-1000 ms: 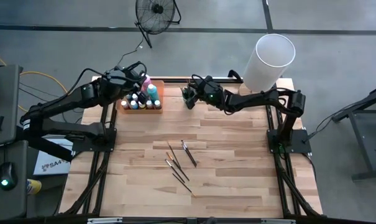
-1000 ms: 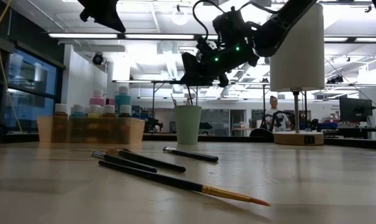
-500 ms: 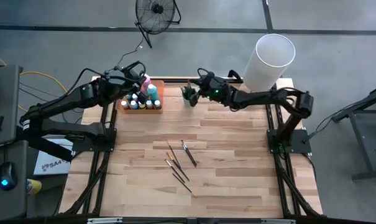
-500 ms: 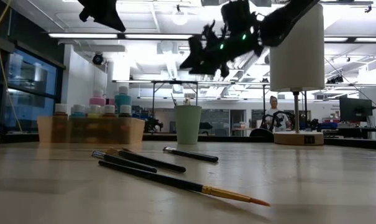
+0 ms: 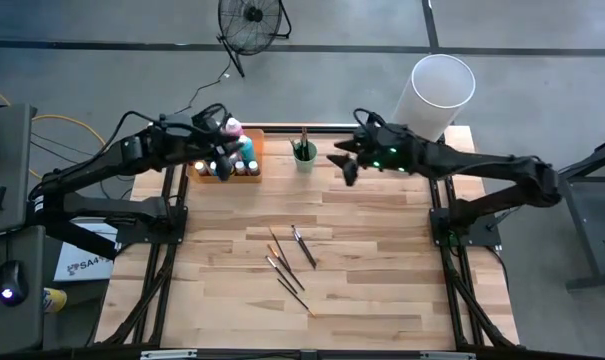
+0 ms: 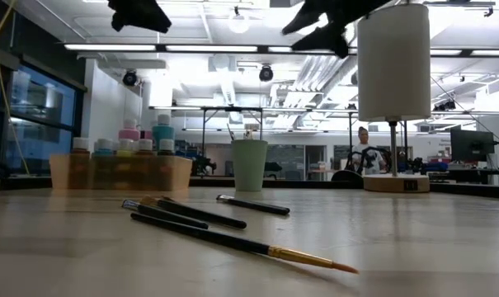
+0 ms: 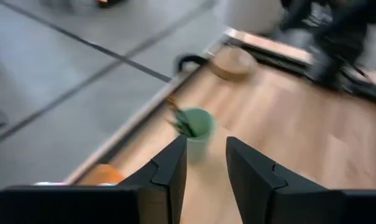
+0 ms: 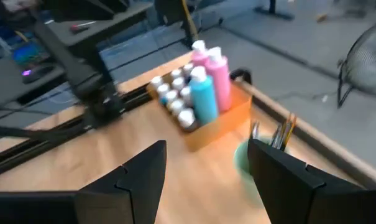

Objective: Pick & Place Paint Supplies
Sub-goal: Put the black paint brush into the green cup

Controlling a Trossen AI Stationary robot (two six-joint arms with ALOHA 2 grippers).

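Small pale-capped paint bottles (image 5: 222, 165) and taller pink and blue bottles (image 8: 209, 84) stand in the orange tray (image 8: 220, 129) at the table's far left. Several dark-handled brushes (image 5: 290, 260) lie flat mid-table. More brushes stand in the green cup (image 5: 303, 154), bristles up. My left gripper (image 7: 206, 146) hovers above the tray (image 5: 225, 142), open, with nothing between its fingers, and looks toward the cup (image 7: 197, 127). My right gripper (image 8: 206, 152) hangs high to the right of the cup (image 5: 341, 165), open and with nothing between its fingers.
A tall white cylinder (image 5: 437, 92) on a round wooden base stands at the far right corner. In the low view both grippers hang high above the table, the left gripper (image 6: 138, 14) and the right gripper (image 6: 323, 23). Bare wood lies around the brushes. A person shows far behind.
My right gripper has left the spot above the green cup, rising and drawing back toward the table's right edge. My left gripper has turned a little in place above the tray. The brushes, cup and bottles have stayed where they were.
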